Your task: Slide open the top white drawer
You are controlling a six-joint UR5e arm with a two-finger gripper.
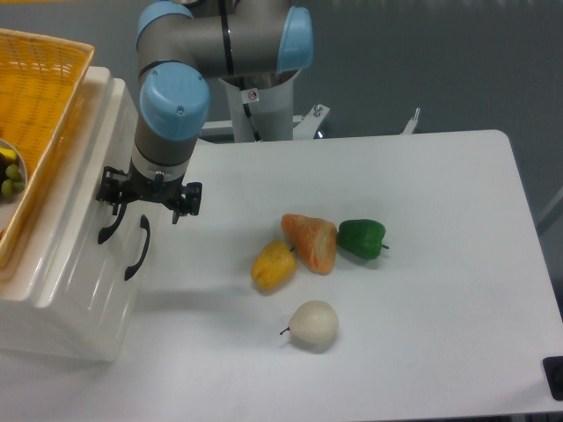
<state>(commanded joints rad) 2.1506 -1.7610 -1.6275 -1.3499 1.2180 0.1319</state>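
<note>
Two white drawers sit stacked in a glossy cabinet at the left edge of the surface (pixel 422 176), each with one curved black handle. The top white drawer (pixel 92 158) lies directly behind and partly under the jaws; its handle (pixel 109 227) shows just below the left jaw, close to it, though contact cannot be confirmed from this view. The lower drawer's handle (pixel 137 248) hangs a little further below and slightly toward the right jaw. The gripper (pixel 148 195) points downward at the cabinet front, and its jaws stand apart with nothing visibly clamped between them. The arm (pixel 171 110), grey with light-blue joint caps, rises above the jaws to its base at the back of the surface. An orange wicker basket (pixel 40 97) rests on the cabinet top, above and to the left of the jaws, with a small dish of green and yellow items (pixel 9 171) at its visible edge. Well off to the right of the jaws, four toy foods lie on the surface: a yellow pepper (pixel 274 265) touching an orange carrot-like piece (pixel 310 242), a green pepper (pixel 361 237) just beside that, and a white pear-shaped piece (pixel 314 324) nearer the front edge, apart from the rest.
</note>
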